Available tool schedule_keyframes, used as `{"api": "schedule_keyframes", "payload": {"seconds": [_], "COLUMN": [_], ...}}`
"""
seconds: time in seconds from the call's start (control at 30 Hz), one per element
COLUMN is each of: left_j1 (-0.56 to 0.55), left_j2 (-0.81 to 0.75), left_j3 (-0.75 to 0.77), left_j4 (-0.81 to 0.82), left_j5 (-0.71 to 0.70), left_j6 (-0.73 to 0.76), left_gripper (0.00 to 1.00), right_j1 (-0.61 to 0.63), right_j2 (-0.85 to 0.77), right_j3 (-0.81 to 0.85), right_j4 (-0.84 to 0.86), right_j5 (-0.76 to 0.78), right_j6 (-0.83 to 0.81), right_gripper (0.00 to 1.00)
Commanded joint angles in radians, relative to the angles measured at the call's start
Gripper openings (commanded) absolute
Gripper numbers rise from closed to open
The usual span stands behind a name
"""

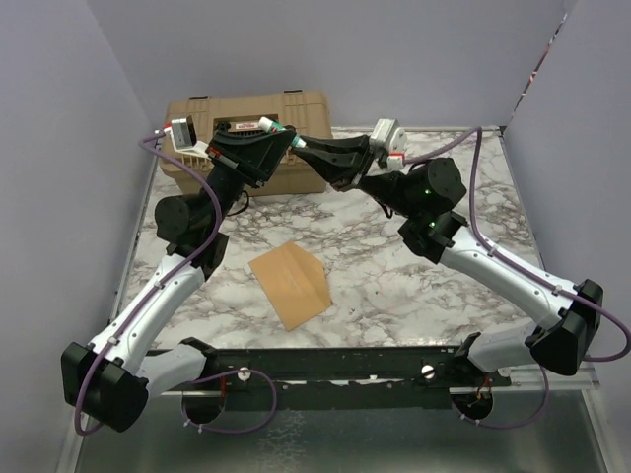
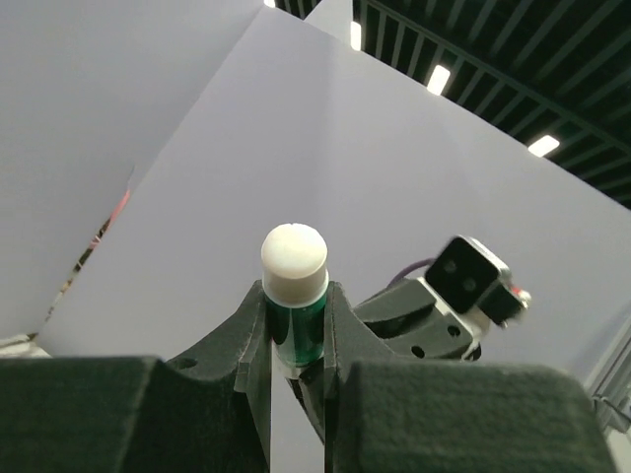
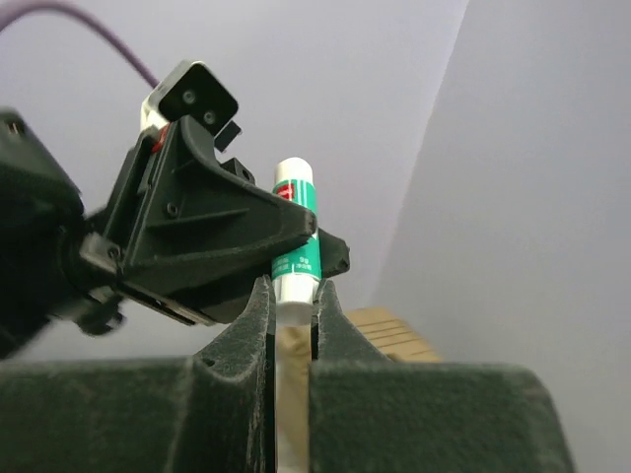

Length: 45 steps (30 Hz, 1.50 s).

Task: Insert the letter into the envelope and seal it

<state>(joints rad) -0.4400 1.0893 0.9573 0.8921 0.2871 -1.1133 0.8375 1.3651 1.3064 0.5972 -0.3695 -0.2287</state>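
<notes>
Only illegible print marks the glue stick (image 3: 300, 219).

White links (image 1: 148, 305), black joints (image 1: 182, 217); left tool (image 2: 296, 325), right tool (image 3: 293, 305) dark (purple cables (image 3: 133, 61)).

Soft even light from ceiling strips (image 2: 439, 79), faint shadows on the table (image 1: 394, 266), left gripper (image 2: 296, 301) near pads (image 2: 118, 414) slightly blurred

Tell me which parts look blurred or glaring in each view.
Top external: even light, sharp; the envelope casts hardly any shadow. Left wrist: ceiling lamps glare top right; left fingers soft. Right wrist: glue stick sharp, right fingers blurred.
</notes>
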Motion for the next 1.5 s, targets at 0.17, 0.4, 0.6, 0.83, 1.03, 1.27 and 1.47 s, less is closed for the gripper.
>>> {"api": "schedule_keyframes", "payload": {"seconds": [0.17, 0.4, 0.6, 0.83, 1.03, 1.27, 1.47], "left_j1": [0.003, 0.003, 0.003, 0.003, 0.003, 0.003, 0.003], "left_j2": [-0.025, -0.019, -0.014, -0.024, -0.015, -0.027, -0.008], "left_j3": [0.025, 0.03, 0.026, 0.026, 0.038, 0.056, 0.077], "left_j4": [0.109, 0.144, 0.18, 0.144, 0.078, -0.037, -0.078], "left_j5": [0.145, 0.169, 0.149, 0.05, -0.001, -0.04, 0.005], "left_j6": [0.282, 0.326, 0.294, 0.156, -0.085, -0.226, -0.277], "left_gripper": [0.0, 0.0, 0.0, 0.0, 0.0, 0.0, 0.0], "right_j1": [0.003, 0.003, 0.003, 0.003, 0.003, 0.005, 0.005], "right_j2": [-0.057, -0.055, -0.084, -0.127, -0.14, -0.08, -0.014], "right_j3": [-0.008, -0.073, -0.076, -0.149, -0.088, -0.002, 0.089], "right_j4": [0.091, 0.145, 0.053, 0.39, 0.158, 0.012, -0.049], "right_j5": [0.409, 0.576, 0.605, 0.348, -0.076, -0.143, -0.152], "right_j6": [1.021, 1.446, 1.565, 0.887, 0.15, -0.159, -0.222], "right_gripper": [0.0, 0.0, 0.02, 0.72, 0.78, 0.78, 0.59]}}
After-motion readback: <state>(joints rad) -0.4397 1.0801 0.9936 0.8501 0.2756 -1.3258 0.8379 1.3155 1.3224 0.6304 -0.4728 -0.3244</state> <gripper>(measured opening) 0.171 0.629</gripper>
